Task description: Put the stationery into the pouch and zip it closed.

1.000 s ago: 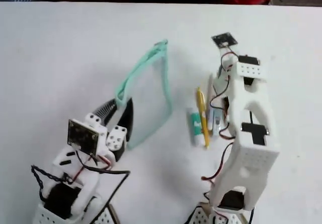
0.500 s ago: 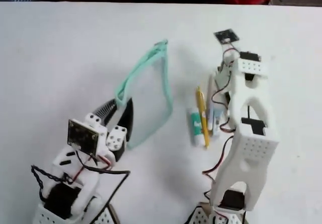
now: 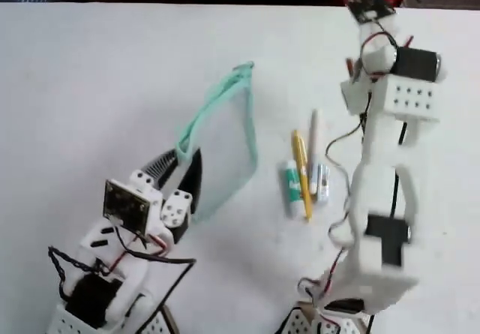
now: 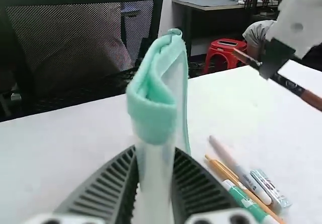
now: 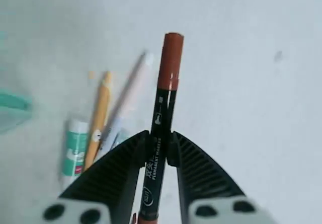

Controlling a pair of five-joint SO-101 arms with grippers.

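High: L gripper (image 3: 185,157) clenched on pouch (image 3: 225,135) corner; pens (image 3: 302,176) lie on table (image 3: 90,71) near the pouch. L wrist: pouch upright btwn jaws. R wrist: R gripper (image 5: 158,138) grasps marker (image 5: 162,108), held above pens.

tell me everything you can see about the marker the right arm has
The marker is a slim pen with a black printed barrel and a reddish-brown cap at its far end. The right gripper is shut on its barrel, holding it above the table, cap end sticking out past the jaws. Nothing else touches it.
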